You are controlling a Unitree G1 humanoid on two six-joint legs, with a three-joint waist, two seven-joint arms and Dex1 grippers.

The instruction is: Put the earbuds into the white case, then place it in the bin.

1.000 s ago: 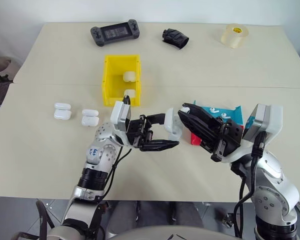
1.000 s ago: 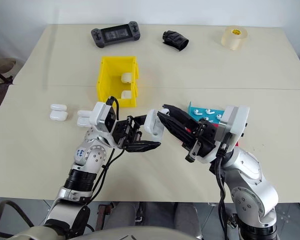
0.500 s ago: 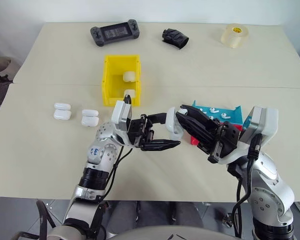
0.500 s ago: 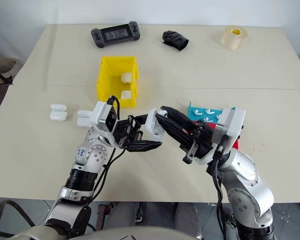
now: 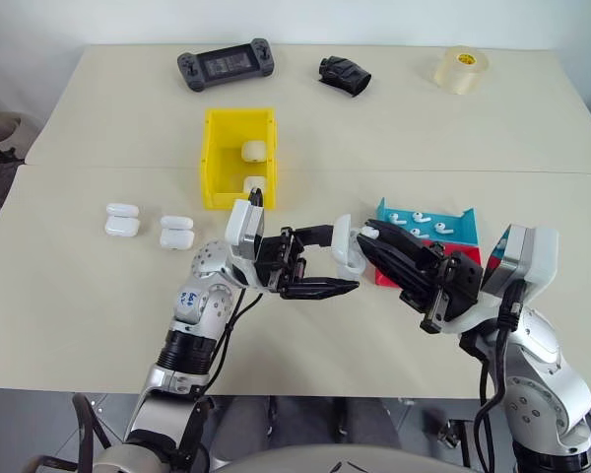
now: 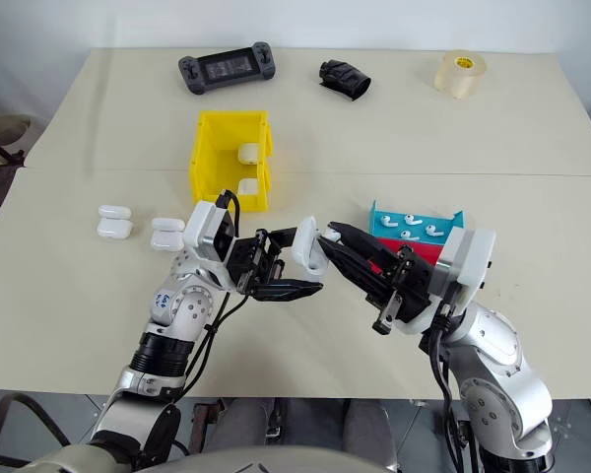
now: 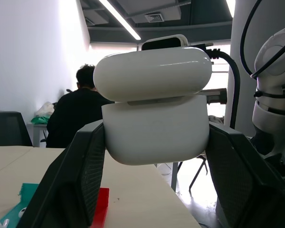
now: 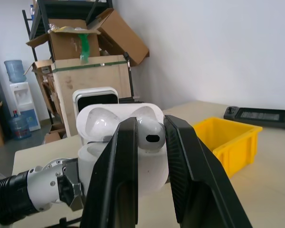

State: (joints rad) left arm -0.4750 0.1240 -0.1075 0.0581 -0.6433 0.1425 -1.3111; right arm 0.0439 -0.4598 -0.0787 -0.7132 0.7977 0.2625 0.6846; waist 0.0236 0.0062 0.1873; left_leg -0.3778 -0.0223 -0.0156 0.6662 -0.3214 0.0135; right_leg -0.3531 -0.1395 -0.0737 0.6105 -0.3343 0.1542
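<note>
While left tool point(image 5: 337, 262) clamps glossy white case point(image 7: 154, 104), lid ajar, right tool point(image 8: 149, 137) pinches an earbud point(image 8: 149, 133).

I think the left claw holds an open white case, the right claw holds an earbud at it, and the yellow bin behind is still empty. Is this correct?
Not fully. The bin is not empty: the left eye view shows two white cases lying in it. The rest holds: the left claw grips an open white case, and the right claw holds an earbud at it.
</note>
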